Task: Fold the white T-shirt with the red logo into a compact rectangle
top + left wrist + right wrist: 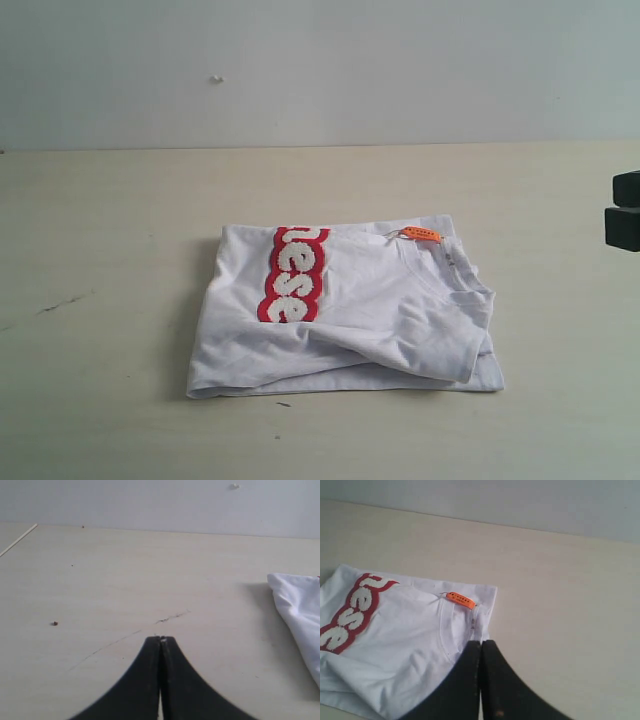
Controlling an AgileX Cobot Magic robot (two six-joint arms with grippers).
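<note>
Left to right: the black left gripper [160, 641], tips pressed together on nothing, hangs over the bare pale wooden desk [100, 400], clear of the cloth. At the desk's centre lies the thin white cotton T-shirt [380, 320], already folded to a rough rectangle. The red logo with fuzzy white letters [293, 275] sits at its 10 o'clock and a small orange neck tag [422, 234] at 1 o'clock. The black right gripper [481, 643], likewise closed and empty, hovers off the shirt's 3 o'clock side. Light, limp and likely to slide layer over layer, the shirt looks best pinched through every layer at its rumpled 5 o'clock corner.
</note>
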